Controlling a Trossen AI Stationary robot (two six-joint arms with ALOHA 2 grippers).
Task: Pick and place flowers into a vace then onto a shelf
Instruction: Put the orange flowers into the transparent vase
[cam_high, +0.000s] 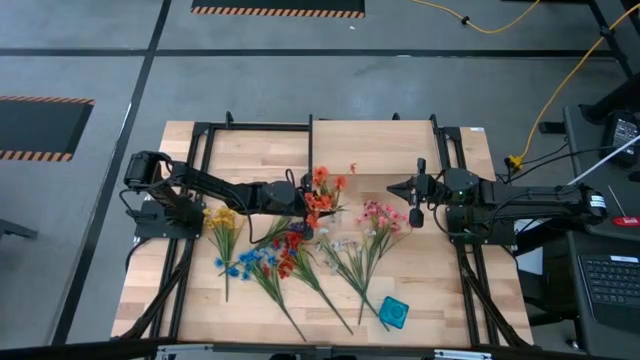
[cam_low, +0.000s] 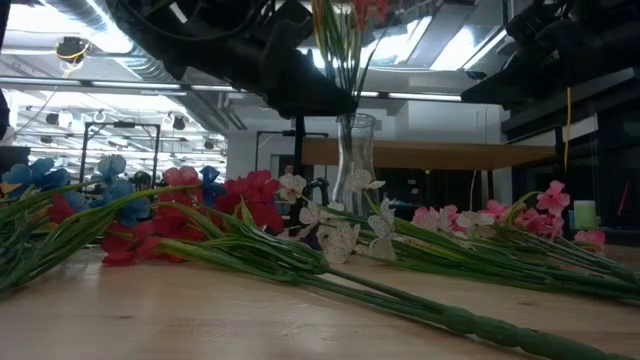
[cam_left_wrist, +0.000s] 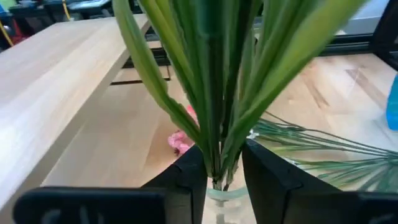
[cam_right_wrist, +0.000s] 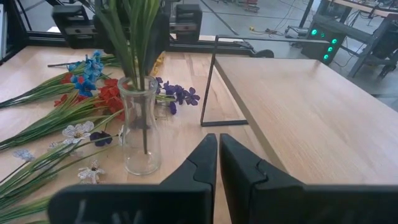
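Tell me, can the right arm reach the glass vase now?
Probably yes. The right gripper, fingers shut, faces the vase across bare tabletop, but the left gripper holds a flower bunch in its neck.

I see loose flowers (cam_high: 290, 262) crowding the bench (cam_high: 440, 290) centre; my left tool (cam_left_wrist: 222, 177) blocks the vase (cam_right_wrist: 139, 127) mouth; the shelf (cam_right_wrist: 298, 112) top beside it lies bare; open bench separates vase and right tool (cam_right_wrist: 217, 158).
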